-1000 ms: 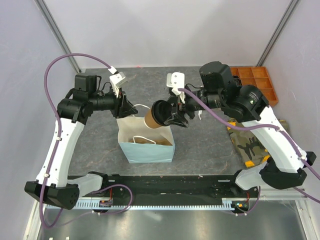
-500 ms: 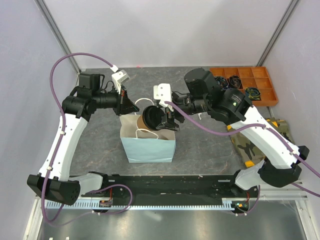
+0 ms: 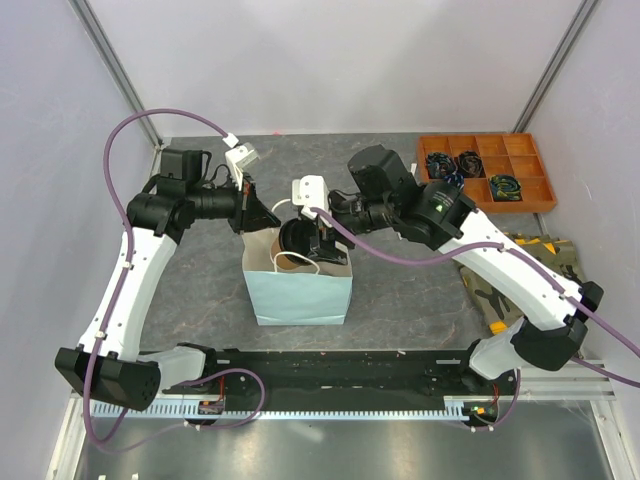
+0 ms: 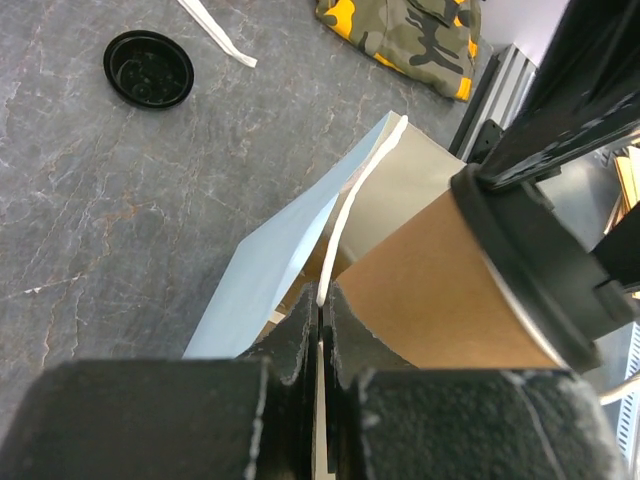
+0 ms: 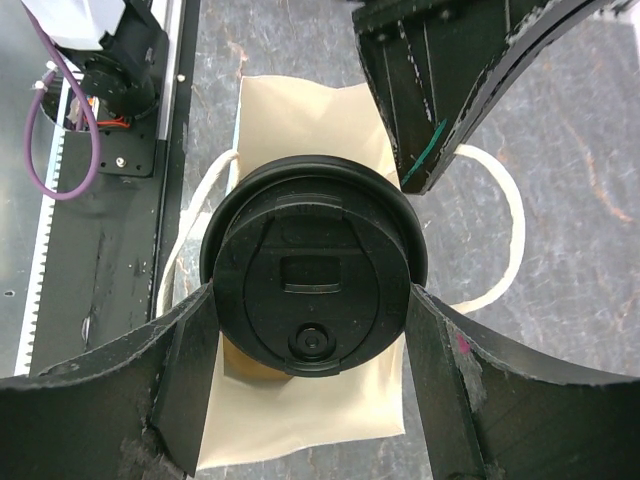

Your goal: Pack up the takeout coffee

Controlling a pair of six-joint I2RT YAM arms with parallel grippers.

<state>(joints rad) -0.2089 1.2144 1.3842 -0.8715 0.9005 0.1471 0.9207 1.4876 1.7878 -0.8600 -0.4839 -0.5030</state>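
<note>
Black fingers of the right tool [image 5: 312, 335] clamp the takeout coffee [image 4: 440, 280] at its lid, axis tilted, base entering the light-blue bag [image 3: 300, 295] mid-desk [image 3: 400, 290]. The left tool [image 4: 320, 320] is pinched together on the bag's far-left rim, holding it open.

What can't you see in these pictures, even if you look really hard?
- Inside of the bag: top view, the cup and right tool cover its mouth; right wrist view, the lid hides much of it.
- Cup's bottom: left wrist view, behind the left tool and bag edge.
- Bits in the tray: top view, too small.
</note>
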